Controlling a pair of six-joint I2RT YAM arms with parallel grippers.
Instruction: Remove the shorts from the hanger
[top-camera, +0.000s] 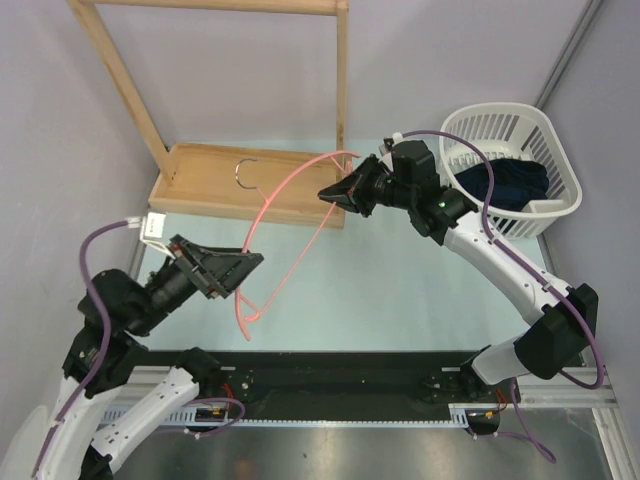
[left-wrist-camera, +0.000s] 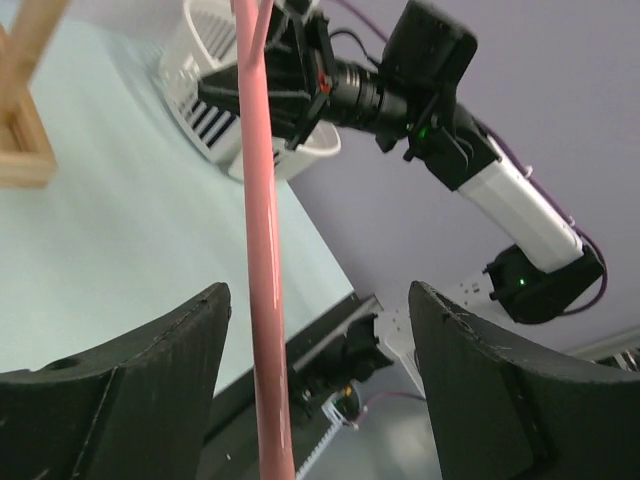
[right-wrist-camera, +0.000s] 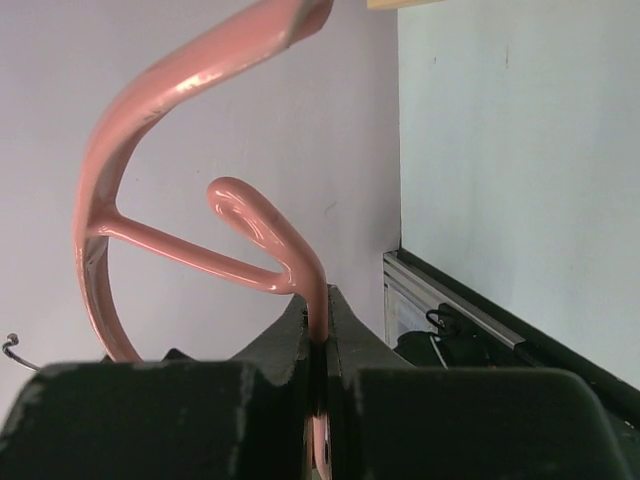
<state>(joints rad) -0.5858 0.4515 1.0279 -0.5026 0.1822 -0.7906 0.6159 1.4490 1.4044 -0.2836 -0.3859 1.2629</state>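
We see pale green table (top-camera: 400, 290) filling middle of frame. Wooden rack (top-camera: 250, 190) stands on it at upper left, its flat base on surface. White basket (top-camera: 548, 212) sits at upper right. Lower tip of hanger (top-camera: 301, 254) is well above surface, lower centre-left.

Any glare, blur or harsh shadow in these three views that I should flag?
Top external: even light, sharp, no harsh shadows. Left wrist: the hanger passes close to the lens and looks soft; the right arm behind is sharper. Right wrist: bright glints on the hanger's glossy plastic; the right gripper is dark and slightly blurred.
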